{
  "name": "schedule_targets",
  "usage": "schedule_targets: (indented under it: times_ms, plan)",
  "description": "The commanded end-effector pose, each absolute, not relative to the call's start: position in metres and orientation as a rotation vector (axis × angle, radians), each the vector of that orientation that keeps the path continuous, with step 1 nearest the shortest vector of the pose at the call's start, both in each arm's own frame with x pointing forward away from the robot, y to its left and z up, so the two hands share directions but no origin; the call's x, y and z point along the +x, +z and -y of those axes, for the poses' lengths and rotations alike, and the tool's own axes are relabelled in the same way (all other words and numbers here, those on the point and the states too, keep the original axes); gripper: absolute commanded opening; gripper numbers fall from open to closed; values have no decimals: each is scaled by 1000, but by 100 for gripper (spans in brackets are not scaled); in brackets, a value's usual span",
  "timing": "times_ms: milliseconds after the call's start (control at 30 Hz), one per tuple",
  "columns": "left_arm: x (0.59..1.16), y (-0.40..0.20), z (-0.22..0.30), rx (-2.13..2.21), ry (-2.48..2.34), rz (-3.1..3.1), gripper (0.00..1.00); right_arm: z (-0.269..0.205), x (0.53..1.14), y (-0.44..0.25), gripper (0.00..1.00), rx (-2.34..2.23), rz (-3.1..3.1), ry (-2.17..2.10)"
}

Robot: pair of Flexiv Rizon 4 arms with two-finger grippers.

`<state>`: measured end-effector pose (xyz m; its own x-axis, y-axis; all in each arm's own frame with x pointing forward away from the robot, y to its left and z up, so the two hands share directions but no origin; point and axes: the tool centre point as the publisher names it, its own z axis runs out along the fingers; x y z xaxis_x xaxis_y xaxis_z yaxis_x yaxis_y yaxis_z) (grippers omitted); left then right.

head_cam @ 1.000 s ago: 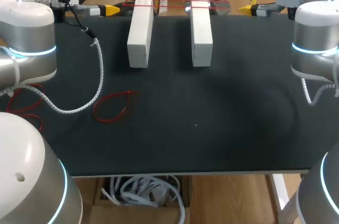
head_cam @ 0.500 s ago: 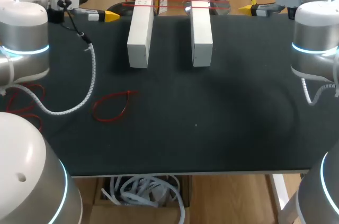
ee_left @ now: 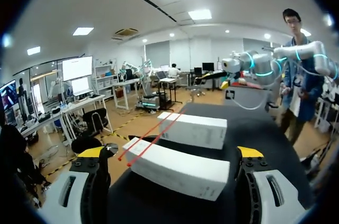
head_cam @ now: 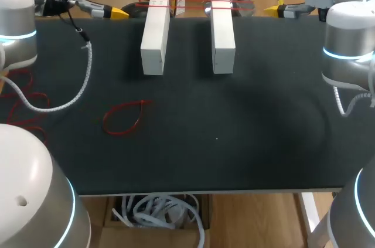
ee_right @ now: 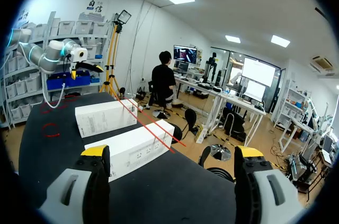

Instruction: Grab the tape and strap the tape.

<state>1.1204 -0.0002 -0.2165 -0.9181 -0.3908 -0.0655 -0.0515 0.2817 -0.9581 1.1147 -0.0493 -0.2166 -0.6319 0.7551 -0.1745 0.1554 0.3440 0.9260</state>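
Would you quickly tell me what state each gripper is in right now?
Left gripper: open, fingers wide apart, holding nothing.
Right gripper: open, fingers wide apart, holding nothing.

The silver left arm [head_cam: 14, 31] has swung out leftward, its yellow-tipped left gripper [head_cam: 119, 12] retreating slightly. Its white spiral-wrapped cable [head_cam: 88, 66] followed.

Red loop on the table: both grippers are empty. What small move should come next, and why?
Probably bring the left gripper to the left ends of the red bands on the boxes. They lie on that arm's side, and the left gripper hangs open and empty at the far left corner. Two red bands already span the two white boxes' far ends.
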Motion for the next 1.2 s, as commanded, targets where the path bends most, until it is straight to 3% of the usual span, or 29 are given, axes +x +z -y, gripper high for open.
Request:
schedule_targets:
  times_ms: [33, 300, 433, 567, 667, 833, 1067, 1200]
  plan:
    - [1141, -226, 3, -252, -1783, -2362, 100, 50, 1115, -217, 100, 792, -2011, 1292]
    - [1157, -233, 8, -112, -1819, -2396, 100, 50, 1115, -217, 100, 792, -2011, 1292]
    - [1166, -238, 10, -74, -1826, -2416, 87, 50, 1115, -217, 100, 792, -2011, 1292]
    - [1176, -247, 13, -48, -1838, -2437, 58, 50, 1115, -217, 100, 792, -2011, 1292]
    - [1183, -253, 15, -12, -1840, -2460, 51, 50, 1115, -217, 100, 792, -2011, 1292]
    - [1196, -259, 14, 21, -1848, -2460, 54, 50, 1115, -217, 100, 792, -2011, 1292]
    - [1208, -267, 14, 64, -1856, -2476, 45, 50, 1115, -217, 100, 792, -2011, 1292]
    - [1215, -271, 16, 75, -1855, -2484, 45, 50, 1115, -217, 100, 792, -2011, 1292]
